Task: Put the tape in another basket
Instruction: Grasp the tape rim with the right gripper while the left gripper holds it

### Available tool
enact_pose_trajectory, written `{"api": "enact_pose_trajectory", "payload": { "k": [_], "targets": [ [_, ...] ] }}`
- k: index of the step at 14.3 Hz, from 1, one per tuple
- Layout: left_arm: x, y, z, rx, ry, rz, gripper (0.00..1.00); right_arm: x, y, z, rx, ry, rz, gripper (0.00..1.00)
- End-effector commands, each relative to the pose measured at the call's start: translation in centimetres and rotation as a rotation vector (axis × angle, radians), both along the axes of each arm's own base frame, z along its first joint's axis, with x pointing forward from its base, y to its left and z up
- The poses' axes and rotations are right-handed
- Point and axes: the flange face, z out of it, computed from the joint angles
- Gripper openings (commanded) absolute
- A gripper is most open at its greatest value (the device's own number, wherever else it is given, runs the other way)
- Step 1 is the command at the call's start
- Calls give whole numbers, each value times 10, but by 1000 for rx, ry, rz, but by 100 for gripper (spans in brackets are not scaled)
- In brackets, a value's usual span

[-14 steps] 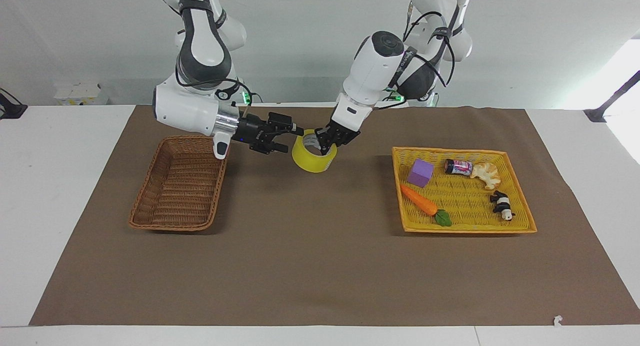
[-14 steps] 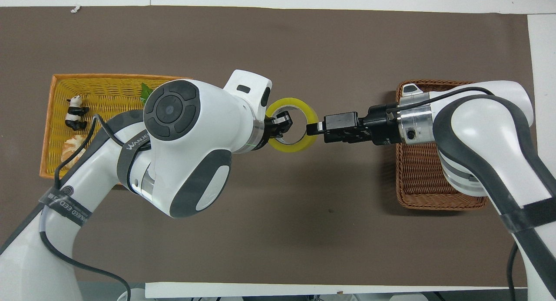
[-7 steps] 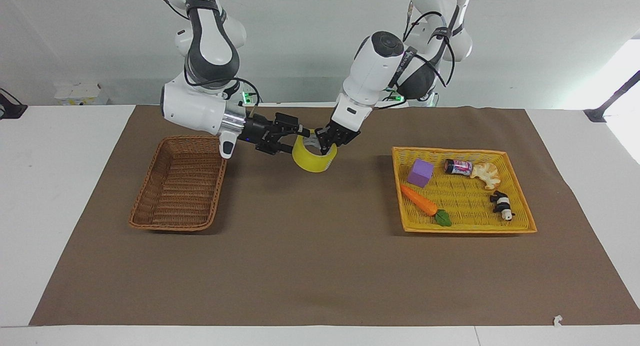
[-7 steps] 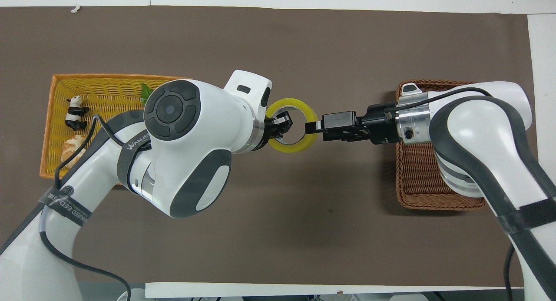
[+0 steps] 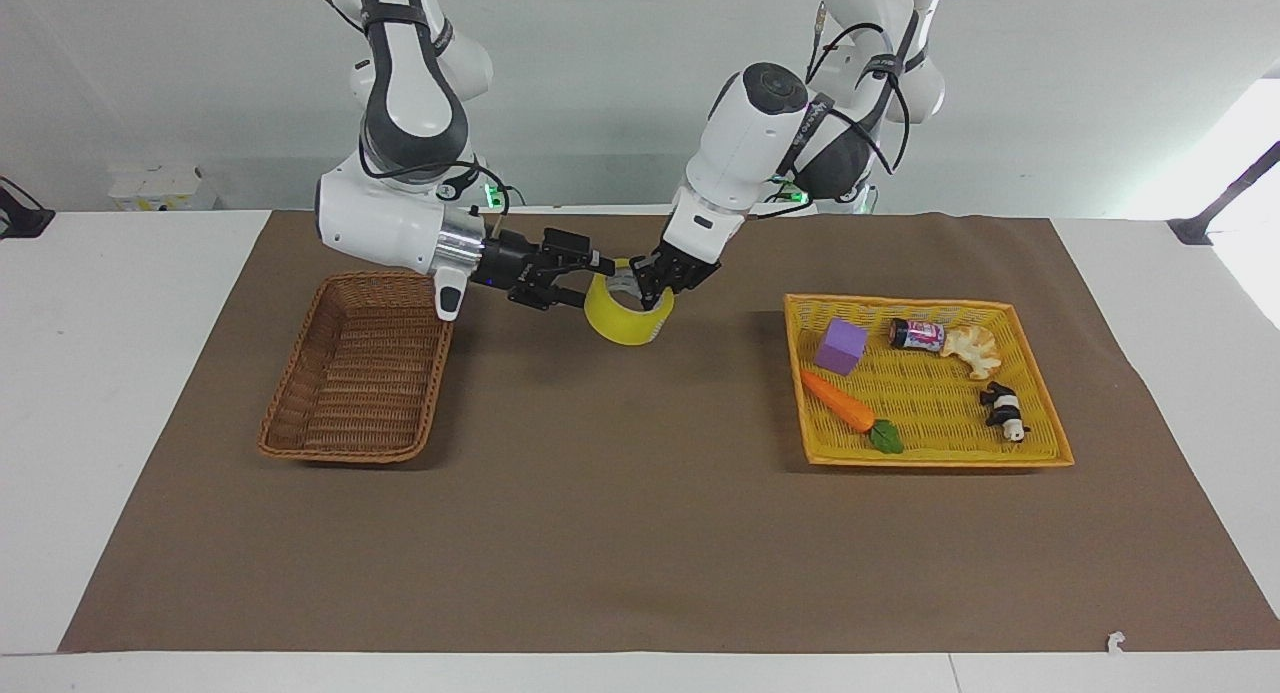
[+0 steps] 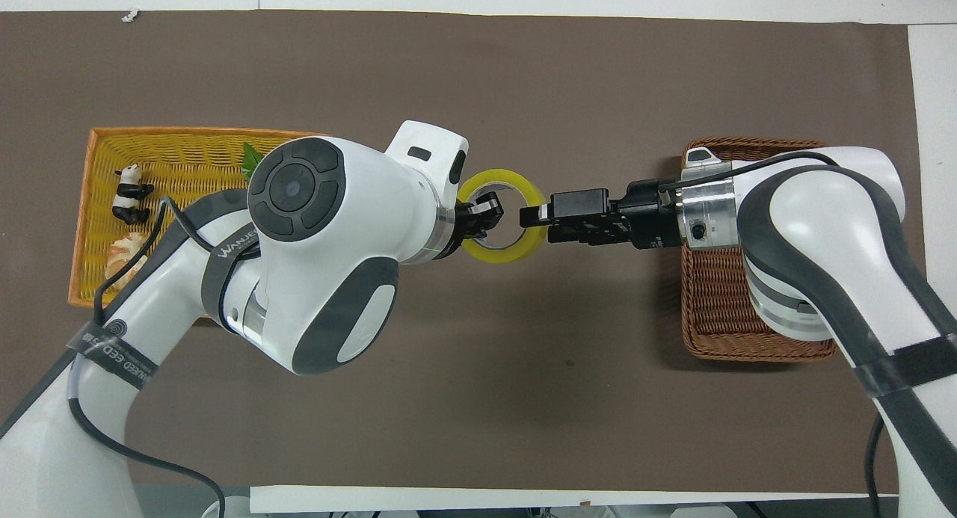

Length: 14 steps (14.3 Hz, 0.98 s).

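Observation:
The yellow tape (image 5: 620, 323) is held up over the brown mat, between the two baskets; it also shows in the overhead view (image 6: 510, 254). My left gripper (image 5: 652, 285) is shut on its rim, one finger inside the core; it also shows in the overhead view (image 6: 482, 217). My right gripper (image 5: 590, 283) reaches in level from the brown basket's end and is open, its fingers astride the tape's wall on the side away from the left gripper; it also shows in the overhead view (image 6: 529, 219). The dark-brown wicker basket (image 5: 350, 393) is empty at the right arm's end and shows partly under the right arm (image 6: 748, 338).
A yellow tray basket (image 5: 930, 453) at the left arm's end holds a purple cube (image 5: 840, 345), a toy carrot (image 5: 838, 401), a small can (image 5: 917, 334), a pale shell-shaped thing (image 5: 970, 350) and a toy panda (image 5: 1003, 411). The left arm covers part of it in the overhead view (image 6: 187, 140).
My right gripper has barely moved, and its open fingers still straddle the tape's wall. The left gripper and the tape have stayed still.

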Motion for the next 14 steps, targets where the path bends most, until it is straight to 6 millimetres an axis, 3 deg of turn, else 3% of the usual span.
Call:
{"api": "enact_pose_trajectory", "payload": {
  "k": [1, 8, 11, 12, 13, 14],
  "targets": [
    [-1, -3, 8, -5, 8, -1, 0, -3, -1, 0, 17, 6, -7, 91],
    [-1, -2, 6, 4, 18, -5, 0, -3, 1, 0, 16, 4, -5, 83],
    [-1, -2, 6, 5, 20, -5, 0, -3, 1, 0, 16, 5, -5, 48],
    [-2, -2, 6, 5, 21, -6, 0, -4, 0, -1, 16, 7, -5, 32],
    [-2, -2, 6, 5, 21, -6, 0, -3, 1, 0, 16, 7, -6, 9],
    [-2, -2, 8, 4, 18, -6, 0, -3, 1, 0, 15, 6, -5, 0]
  ]
}}
